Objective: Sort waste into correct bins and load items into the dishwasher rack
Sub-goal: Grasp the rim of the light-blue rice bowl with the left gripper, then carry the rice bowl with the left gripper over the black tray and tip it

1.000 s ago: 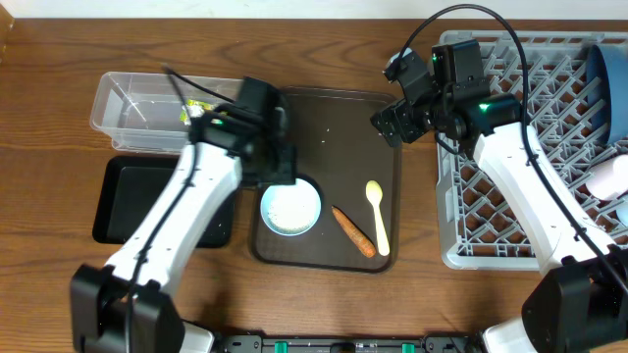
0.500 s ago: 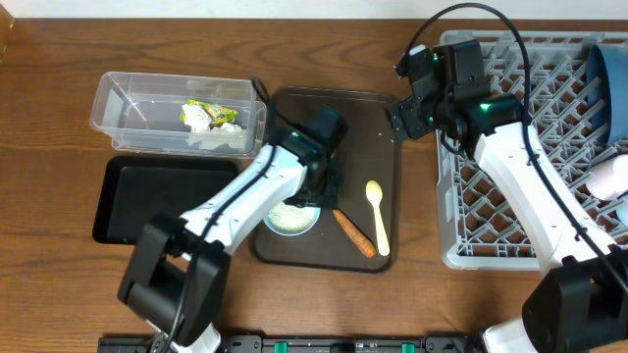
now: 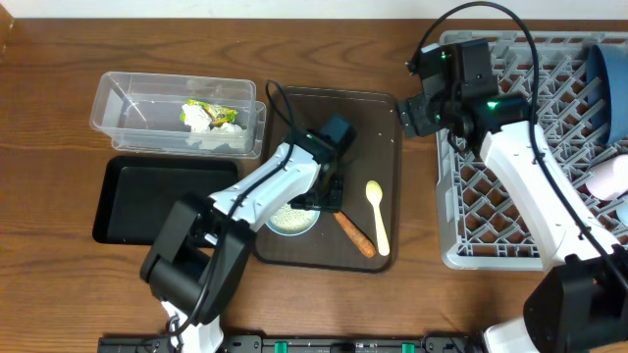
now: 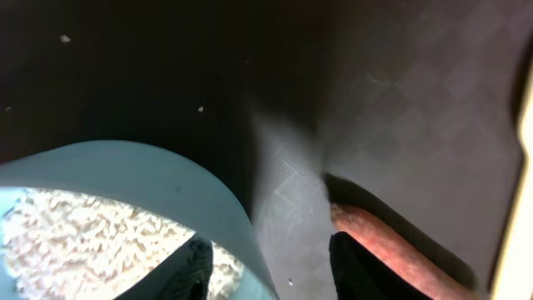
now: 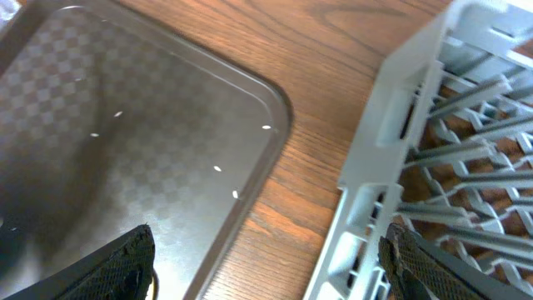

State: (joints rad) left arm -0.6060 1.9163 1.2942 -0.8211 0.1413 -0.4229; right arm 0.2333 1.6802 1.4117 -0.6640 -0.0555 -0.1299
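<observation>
A small pale-rimmed bowl (image 3: 287, 218) holding white rice (image 4: 75, 233) sits on the dark brown tray (image 3: 368, 123). My left gripper (image 3: 329, 193) is open and straddles the bowl's right rim (image 4: 166, 179): one finger is inside over the rice, the other outside beside the orange carrot piece (image 3: 353, 232) (image 4: 391, 250). The pale yellow spoon (image 3: 377, 213) lies right of the carrot. Crumpled wrappers (image 3: 208, 116) lie in the clear tub (image 3: 128, 103). My right gripper (image 3: 412, 113) (image 5: 275, 271) is open and empty over the gap between the tray and the grey rack (image 3: 491, 211) (image 5: 400, 108).
The black tray (image 3: 147, 201) lies below the clear tub at the left. A dark blue bowl (image 3: 613, 83) and a pink cup (image 3: 608, 176) sit in the rack at its right side. Loose rice grains (image 5: 218, 168) dot the brown tray.
My left gripper moved right and down from above the brown tray to the bowl's right rim, leaving the wrappers in the tub. My right gripper shifted slightly right toward the rack.
</observation>
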